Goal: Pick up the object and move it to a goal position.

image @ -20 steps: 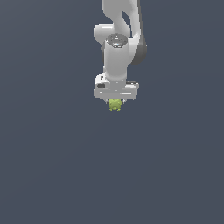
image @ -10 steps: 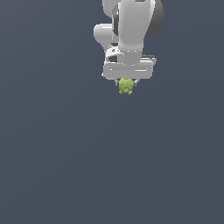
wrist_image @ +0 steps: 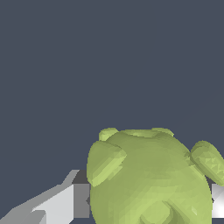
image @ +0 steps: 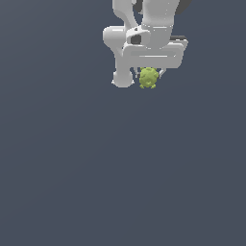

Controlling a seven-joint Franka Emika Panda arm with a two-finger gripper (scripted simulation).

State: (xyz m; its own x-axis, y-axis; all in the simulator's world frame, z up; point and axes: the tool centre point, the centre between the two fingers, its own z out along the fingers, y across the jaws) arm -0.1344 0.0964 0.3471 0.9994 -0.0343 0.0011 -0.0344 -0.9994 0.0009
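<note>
- Object (image: 148, 78) — yellow-green knobby blob, pinched between the fingers, hanging just under the white arm near the top of the exterior view.
- End effector (image: 149, 77) clamped on it; in the wrist view the object (wrist_image: 151, 177) fills the gap, one finger (wrist_image: 65, 203) pressed against its side.
- You're in the carry step — lifted clear of the dark surface (image: 120, 182).
- No goal marker visible; next you need steady transport with a firm grip.

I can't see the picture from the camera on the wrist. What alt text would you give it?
A lumpy yellow-green object with small knobs fills the lower part of the wrist view, held between the end effector's pale grey fingers, one on each side. Behind it is only plain dark grey-blue background.
</note>
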